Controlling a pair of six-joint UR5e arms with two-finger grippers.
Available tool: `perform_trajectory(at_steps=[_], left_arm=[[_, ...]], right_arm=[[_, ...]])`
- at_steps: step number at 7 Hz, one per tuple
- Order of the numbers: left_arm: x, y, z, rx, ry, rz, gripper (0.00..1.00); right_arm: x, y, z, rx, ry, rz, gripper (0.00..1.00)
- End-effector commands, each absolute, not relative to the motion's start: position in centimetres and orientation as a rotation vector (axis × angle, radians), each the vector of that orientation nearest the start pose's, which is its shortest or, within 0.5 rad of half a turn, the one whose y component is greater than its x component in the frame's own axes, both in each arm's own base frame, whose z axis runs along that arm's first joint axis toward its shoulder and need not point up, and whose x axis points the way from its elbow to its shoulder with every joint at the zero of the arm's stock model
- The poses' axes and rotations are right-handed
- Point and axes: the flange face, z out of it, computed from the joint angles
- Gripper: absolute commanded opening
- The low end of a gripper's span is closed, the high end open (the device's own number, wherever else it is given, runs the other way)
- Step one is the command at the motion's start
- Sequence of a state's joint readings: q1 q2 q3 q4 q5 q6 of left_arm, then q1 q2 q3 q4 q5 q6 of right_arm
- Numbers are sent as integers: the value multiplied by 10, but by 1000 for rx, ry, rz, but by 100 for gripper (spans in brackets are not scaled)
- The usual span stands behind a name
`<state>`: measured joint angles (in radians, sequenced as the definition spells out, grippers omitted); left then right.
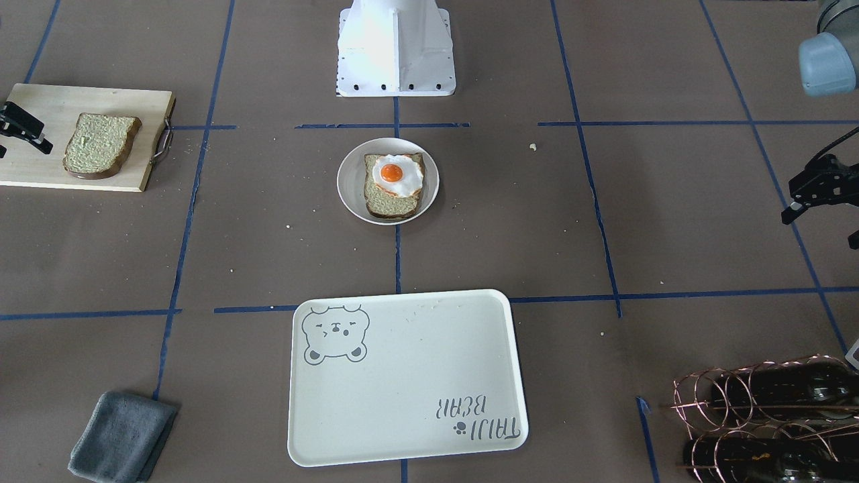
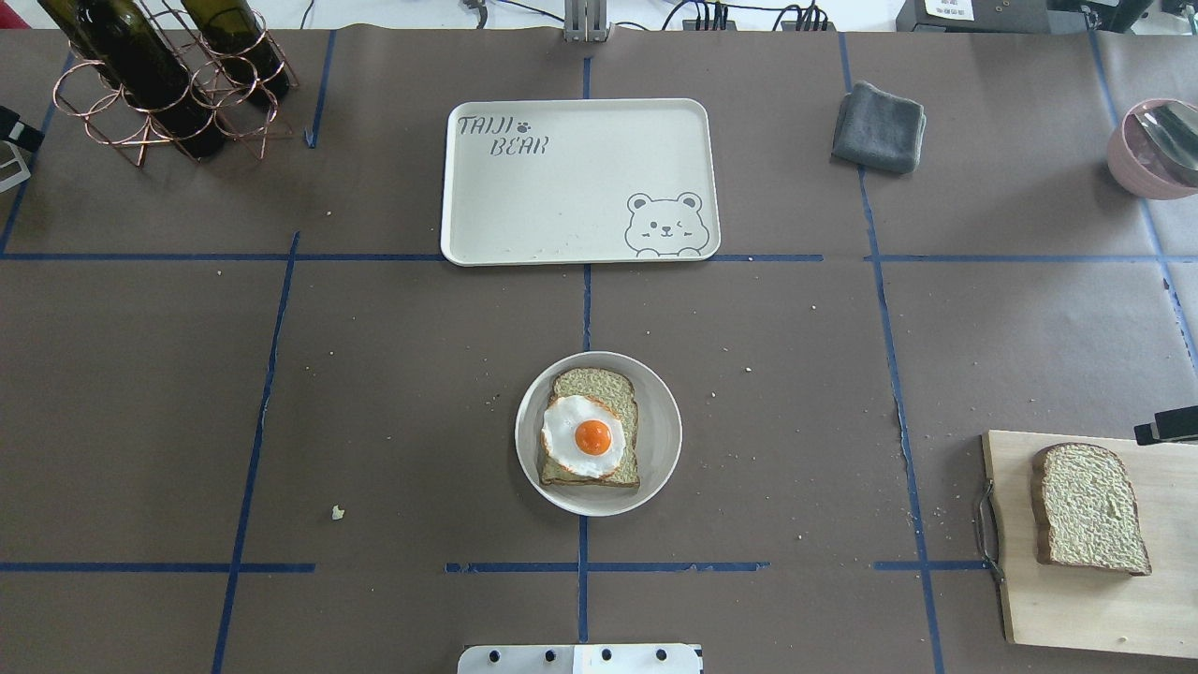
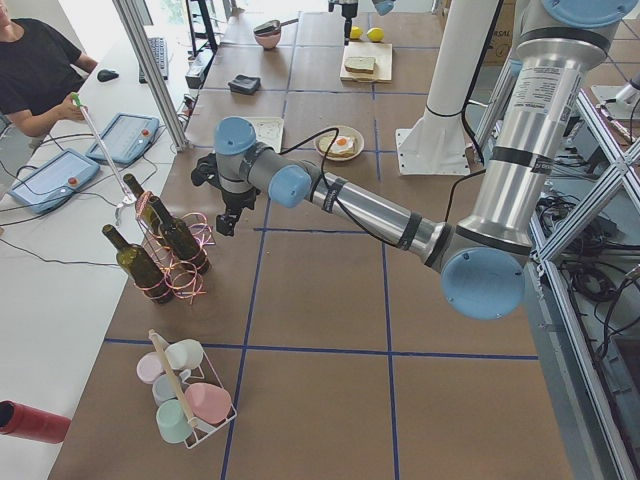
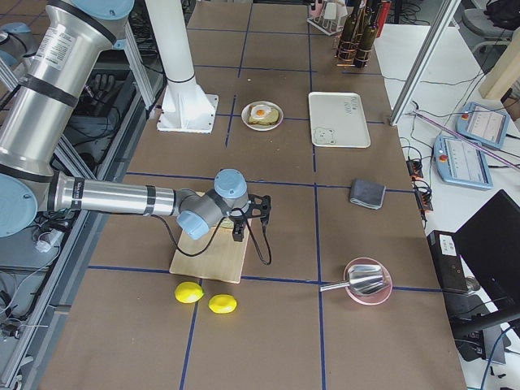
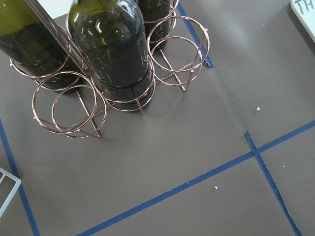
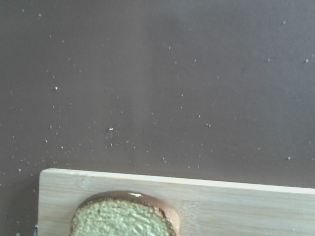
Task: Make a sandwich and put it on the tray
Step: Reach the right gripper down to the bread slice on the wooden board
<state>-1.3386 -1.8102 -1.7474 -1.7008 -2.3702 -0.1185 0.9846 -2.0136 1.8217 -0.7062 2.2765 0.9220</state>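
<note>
Overhead exterior view first: the brown paper-covered table (image 2: 374, 374) with its blue tape grid carries everything. My left arm reaches out over the table's left end, and its pincer (image 3: 226, 215) hangs just beside the copper wire rack of dark green wine bottles (image 2: 159, 84). My right pincer (image 4: 250, 219) hovers at the edge of the pale wooden cutting board (image 2: 1076, 599). Both pincers are spread wide open; neither touches any food.

The large cream-white rectangular plastic tray (image 2: 580, 178), with its grey bear face and "TAIJI BEAR" lettering, lies at the far middle of the table with no food on it. The cutting board sits at my near right. The small round white plate (image 2: 660, 440) stands in the centre, well apart from the tray. A folded grey cloth (image 2: 878, 126) lies to the right of the tray.

One tan bread slice with dark crust (image 2: 599, 384) lies flat on the plate. The second bread slice (image 2: 1086, 510) lies flat on the cutting board. The fried egg with orange yolk (image 2: 582, 436) rests on top of the plate's slice.
</note>
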Motion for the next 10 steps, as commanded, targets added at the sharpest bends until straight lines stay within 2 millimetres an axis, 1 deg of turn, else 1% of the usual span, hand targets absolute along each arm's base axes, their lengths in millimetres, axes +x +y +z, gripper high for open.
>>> perform_trajectory(at_steps=[1, 2, 3, 4, 5, 7, 9, 10], left_arm=[[73, -576, 420, 375, 869, 317, 100], [72, -574, 417, 380, 870, 318, 100], [72, -573, 418, 379, 870, 318, 100], [72, -573, 418, 381, 870, 318, 100], [72, -573, 417, 382, 870, 319, 100], [72, -573, 417, 383, 870, 320, 100], [72, -572, 418, 381, 870, 320, 100], [71, -573, 418, 382, 869, 318, 100]], right_arm=[[-162, -285, 622, -24, -911, 55, 100], [-169, -280, 626, -21, -889, 39, 100], [-165, -274, 632, -33, -876, 39, 97], [-164, -272, 633, -37, -873, 39, 80], [-162, -267, 636, -47, -865, 35, 77], [-168, -262, 639, -62, -860, 13, 77], [-174, -262, 637, -63, -859, 1, 77], [-179, -263, 638, -64, -857, -8, 75]])
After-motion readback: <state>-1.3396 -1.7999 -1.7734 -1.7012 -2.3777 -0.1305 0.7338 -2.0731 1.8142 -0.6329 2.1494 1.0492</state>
